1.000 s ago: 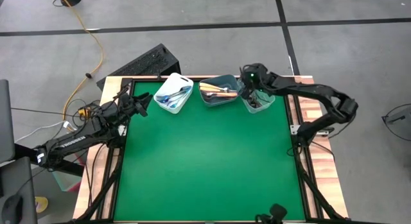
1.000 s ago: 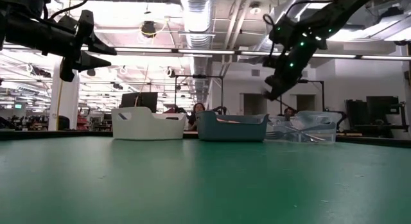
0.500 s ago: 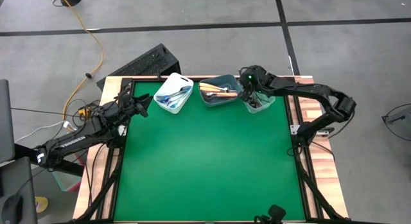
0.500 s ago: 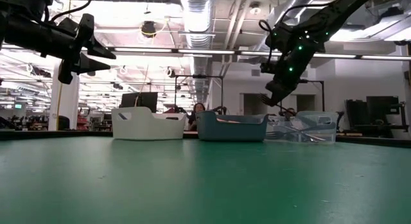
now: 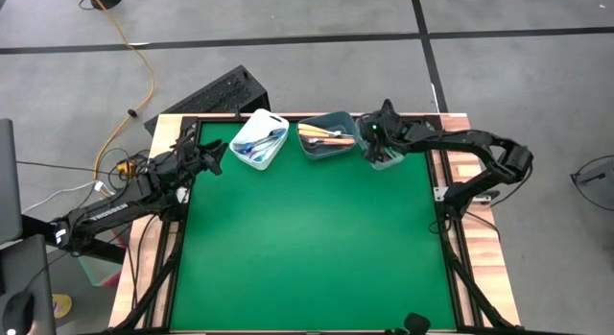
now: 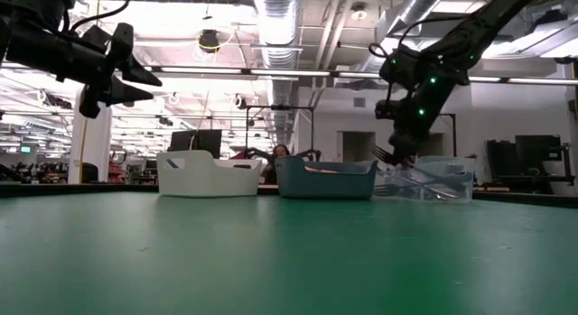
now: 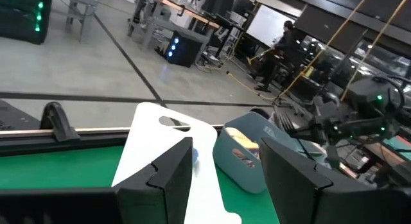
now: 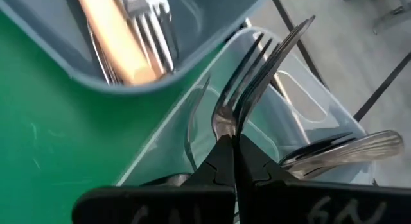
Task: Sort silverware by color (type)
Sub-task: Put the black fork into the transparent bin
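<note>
Three bins stand in a row at the table's far edge. The white bin [image 5: 273, 124] holds blue-handled silverware [image 5: 257, 145]. The grey-blue bin [image 5: 338, 151] holds yellow-orange-handled pieces [image 5: 324, 135]. The clear bin [image 5: 393, 160] holds dark and silver pieces [image 8: 347, 150]. My right gripper [image 8: 229, 142] hangs just over the clear bin's near-left corner, shut on a silver fork [image 8: 257, 63]. My left gripper [image 7: 225, 179] is open and holds nothing; it hovers above the table's left edge, short of the white bin. My right gripper pinches the fork between its two fingers at the neck just below the tines [image 8: 225, 124]. The fingers lie along the fork, whose tines [image 8: 282, 38] stick out past the fingertips over the clear bin. The fork is lifted clear; its handle is hidden behind the fingers.
The green mat [image 5: 307, 239] stretches from the bins to the near edge. A wooden frame [image 5: 480, 229] borders the table. People and desks show in the room beyond the far edge.
My right gripper has come down toward the clear bin and shifted slightly toward the table's near edge, tipping as it dropped. The left arm has kept still.
</note>
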Action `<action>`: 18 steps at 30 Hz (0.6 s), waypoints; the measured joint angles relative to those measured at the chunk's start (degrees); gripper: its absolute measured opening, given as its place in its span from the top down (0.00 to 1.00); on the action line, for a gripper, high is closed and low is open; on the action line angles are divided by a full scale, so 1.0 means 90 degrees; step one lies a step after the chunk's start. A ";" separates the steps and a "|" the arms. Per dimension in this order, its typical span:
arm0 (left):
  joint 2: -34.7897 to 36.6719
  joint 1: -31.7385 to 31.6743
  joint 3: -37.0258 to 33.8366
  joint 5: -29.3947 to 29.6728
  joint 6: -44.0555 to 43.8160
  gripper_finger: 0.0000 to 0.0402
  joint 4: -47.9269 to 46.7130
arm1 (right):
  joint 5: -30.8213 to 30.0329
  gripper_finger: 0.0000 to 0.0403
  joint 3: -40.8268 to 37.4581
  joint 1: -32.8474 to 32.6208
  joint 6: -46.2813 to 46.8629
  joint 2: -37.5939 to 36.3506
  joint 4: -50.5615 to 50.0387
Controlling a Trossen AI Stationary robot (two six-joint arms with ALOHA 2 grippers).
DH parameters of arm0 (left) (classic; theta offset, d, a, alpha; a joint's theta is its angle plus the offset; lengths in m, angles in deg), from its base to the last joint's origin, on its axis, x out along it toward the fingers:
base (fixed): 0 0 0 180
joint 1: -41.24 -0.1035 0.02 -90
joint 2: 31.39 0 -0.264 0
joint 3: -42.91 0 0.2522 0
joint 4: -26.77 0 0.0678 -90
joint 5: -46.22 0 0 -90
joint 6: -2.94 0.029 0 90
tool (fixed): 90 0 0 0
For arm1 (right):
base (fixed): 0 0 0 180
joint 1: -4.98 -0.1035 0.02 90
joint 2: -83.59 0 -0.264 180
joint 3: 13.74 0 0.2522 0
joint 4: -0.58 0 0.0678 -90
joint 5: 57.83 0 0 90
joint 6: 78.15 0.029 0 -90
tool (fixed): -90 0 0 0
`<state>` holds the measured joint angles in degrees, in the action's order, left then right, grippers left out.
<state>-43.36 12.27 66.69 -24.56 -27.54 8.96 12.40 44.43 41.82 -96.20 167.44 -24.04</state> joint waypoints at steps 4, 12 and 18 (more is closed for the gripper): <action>0.0000 0.0000 0.0000 0.0066 -0.0002 0.59 -0.0060 | 0.0002 0.99 -0.0091 0.0021 -0.0008 0.0000 -0.0022; -0.0002 0.0000 0.0000 0.0083 -0.0027 0.59 -0.0063 | 0.0069 0.95 -0.0091 0.0085 -0.0145 0.0002 -0.0031; -0.0002 0.0000 0.0000 0.0078 -0.0141 0.59 -0.0063 | 0.0090 0.88 -0.0091 0.0085 -0.0179 0.0005 -0.0057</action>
<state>-43.38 12.27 66.69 -23.86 -28.81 8.39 13.21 43.61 42.59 -97.81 167.49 -24.56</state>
